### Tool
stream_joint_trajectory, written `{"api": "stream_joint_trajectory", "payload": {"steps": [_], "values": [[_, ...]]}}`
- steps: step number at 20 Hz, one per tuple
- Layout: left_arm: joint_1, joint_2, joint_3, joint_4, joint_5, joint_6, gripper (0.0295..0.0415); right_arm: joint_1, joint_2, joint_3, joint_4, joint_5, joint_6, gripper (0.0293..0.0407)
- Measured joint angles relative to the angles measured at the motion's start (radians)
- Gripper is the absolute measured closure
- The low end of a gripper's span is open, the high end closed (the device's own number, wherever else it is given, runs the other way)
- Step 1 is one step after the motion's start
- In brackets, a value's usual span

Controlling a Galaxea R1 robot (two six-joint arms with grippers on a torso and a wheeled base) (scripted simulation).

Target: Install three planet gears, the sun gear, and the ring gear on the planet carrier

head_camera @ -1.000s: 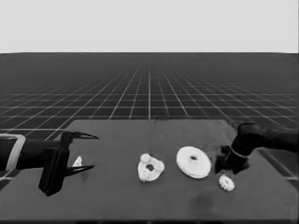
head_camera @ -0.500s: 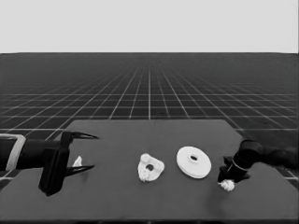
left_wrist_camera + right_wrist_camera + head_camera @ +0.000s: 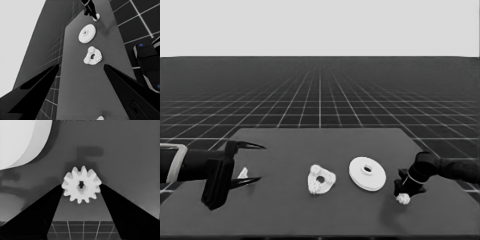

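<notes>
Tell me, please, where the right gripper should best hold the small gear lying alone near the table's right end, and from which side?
Best by its toothed rim, from above. The gear lies flat on the table, so only its edge gives two opposite faces. The right gripper already has a finger on each side of it; whether they press yet is unclear.

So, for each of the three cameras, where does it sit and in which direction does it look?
Head view: above the table, looking across it to the horizon; both arms enter from the sides.
Left wrist view: on the parked left arm, looking along the table; left gripper fingers frame it.
Right wrist view: on the right arm, looking down at a gear between the right gripper fingers.
Shared: the larger round part appears in all three.
</notes>
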State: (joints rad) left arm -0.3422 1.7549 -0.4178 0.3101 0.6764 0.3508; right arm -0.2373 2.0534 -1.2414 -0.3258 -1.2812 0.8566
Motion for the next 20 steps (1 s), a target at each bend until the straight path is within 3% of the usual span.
{"api": "stream_joint_trajectory", "payload": {"steps": [6,7,9,16,17,18,20], "values": [[0.0,0.0,0.0,0.0,0.0,0.0,0.0326,0.0,0.0,0.0,0.0,0.0,0.0,0.039],[0.0,0.0,0.0,0.0,0.0,0.0,0.0326,0.08,-0.04,0.072,0.06,-0.067,0.011,0.039],[0.0,0.0,0.0,0.0,0.0,0.0,0.0326,0.182,-0.068,0.116,0.132,-0.132,0.015,0.039],[0.0,0.0,0.0,0.0,0.0,0.0,0.0326,0.235,-0.075,0.126,0.172,-0.166,0.014,0.039],[0.0,0.0,0.0,0.0,0.0,0.0,0.0326,0.254,0.095,0.22,0.13,-0.247,0.452,0.039],[0.0,0.0,0.0,0.0,0.0,0.0,0.0326,0.264,0.458,0.161,0.137,-0.293,0.674,0.039],[0.0,0.0,0.0,0.0,0.0,0.0,0.0326,0.269,0.829,-0.169,0.157,-0.28,0.635,0.039]]}}
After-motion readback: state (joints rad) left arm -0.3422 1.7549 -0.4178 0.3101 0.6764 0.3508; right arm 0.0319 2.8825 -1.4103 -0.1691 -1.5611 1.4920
